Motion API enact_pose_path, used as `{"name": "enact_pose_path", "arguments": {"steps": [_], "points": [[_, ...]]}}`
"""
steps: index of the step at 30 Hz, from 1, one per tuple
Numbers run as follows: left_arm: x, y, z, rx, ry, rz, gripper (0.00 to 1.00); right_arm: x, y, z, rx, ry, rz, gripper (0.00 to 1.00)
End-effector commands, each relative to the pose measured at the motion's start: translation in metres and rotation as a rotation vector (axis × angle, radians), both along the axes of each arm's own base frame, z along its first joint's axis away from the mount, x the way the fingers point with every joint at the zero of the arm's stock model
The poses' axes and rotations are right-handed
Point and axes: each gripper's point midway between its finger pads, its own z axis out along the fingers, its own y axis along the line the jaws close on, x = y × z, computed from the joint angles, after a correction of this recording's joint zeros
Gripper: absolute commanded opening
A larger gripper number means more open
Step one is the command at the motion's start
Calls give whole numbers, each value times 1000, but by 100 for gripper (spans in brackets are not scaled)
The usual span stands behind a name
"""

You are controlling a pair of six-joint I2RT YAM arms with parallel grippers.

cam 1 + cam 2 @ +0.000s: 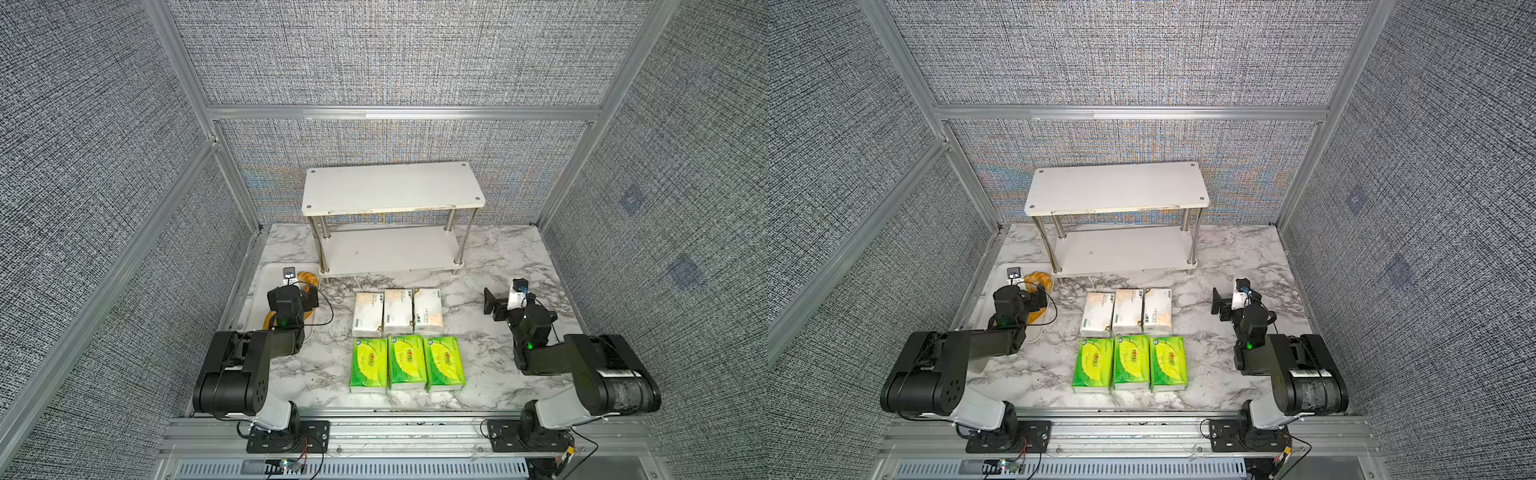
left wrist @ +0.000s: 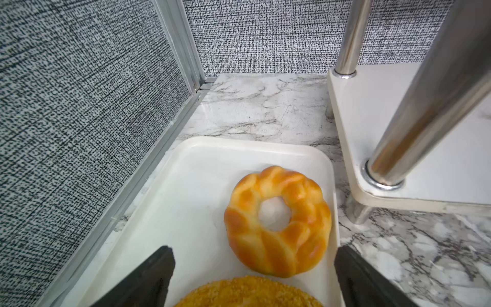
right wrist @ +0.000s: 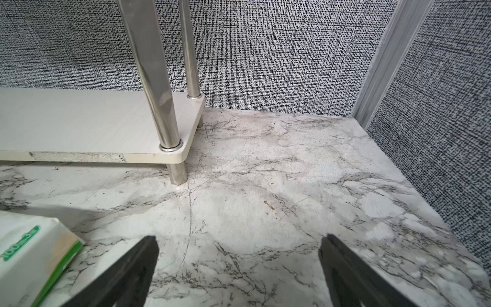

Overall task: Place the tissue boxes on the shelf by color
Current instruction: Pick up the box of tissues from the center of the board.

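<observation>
Three white-cream tissue boxes (image 1: 398,311) lie side by side on the marble table, with three green tissue boxes (image 1: 407,362) in a row just in front of them, seen in both top views. Behind them stands the shelf (image 1: 392,187), both of its boards bare. My left gripper (image 2: 253,252) hovers open over a tray to the left of the boxes, holding nothing. My right gripper (image 3: 239,239) is open above bare marble to the right of the boxes. A corner of one white box (image 3: 26,255) shows in the right wrist view.
A white tray (image 1: 266,282) at the left wall holds an orange bread ring (image 2: 247,239) and a crumbed loaf (image 2: 247,292). The shelf's lower board (image 2: 372,106) and its metal legs (image 3: 159,93) stand close to both grippers. Fabric walls enclose the table.
</observation>
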Motion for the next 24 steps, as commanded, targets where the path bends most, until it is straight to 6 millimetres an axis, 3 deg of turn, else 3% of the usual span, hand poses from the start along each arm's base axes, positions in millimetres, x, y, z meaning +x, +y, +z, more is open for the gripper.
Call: {"name": "enact_pose_path", "arguments": {"steps": [1,18,24], "points": [[2,-4,4,2,-14,-27,99,1,0,4,-1,-15,1,99],[2,-4,4,-12,-12,-37,99,2,1,5,-1,-17,2,99],[3,-7,26,38,48,-29,99,11,-4,8,4,16,-28,99]]}}
